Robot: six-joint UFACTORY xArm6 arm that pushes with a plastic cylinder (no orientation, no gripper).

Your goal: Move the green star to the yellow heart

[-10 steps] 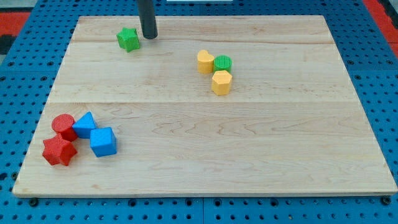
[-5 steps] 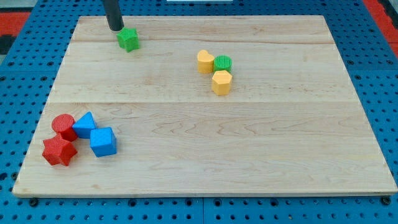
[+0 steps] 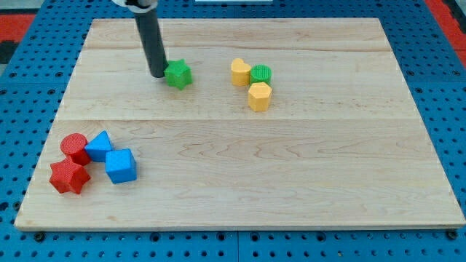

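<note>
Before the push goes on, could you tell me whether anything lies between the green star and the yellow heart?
Nothing visible does. My tip sits right against the green star on the view's left, and bare board lies between the star and the yellow heart. The green cylinder and yellow hexagon sit beyond the heart, on the view's right.

A pale wooden board [image 3: 291, 182] lies on a blue pegboard [image 3: 22, 109]. On the board, far left of centre, sits a green star [image 3: 178, 74], with my tip [image 3: 158, 74] touching its left side. Right of it cluster a yellow heart [image 3: 240, 72], green cylinder [image 3: 261, 73] and yellow hexagon [image 3: 259, 96]. Near left: red cylinder [image 3: 73, 146], red star [image 3: 69, 177], blue triangle [image 3: 100, 145], blue cube [image 3: 120, 166].
</note>
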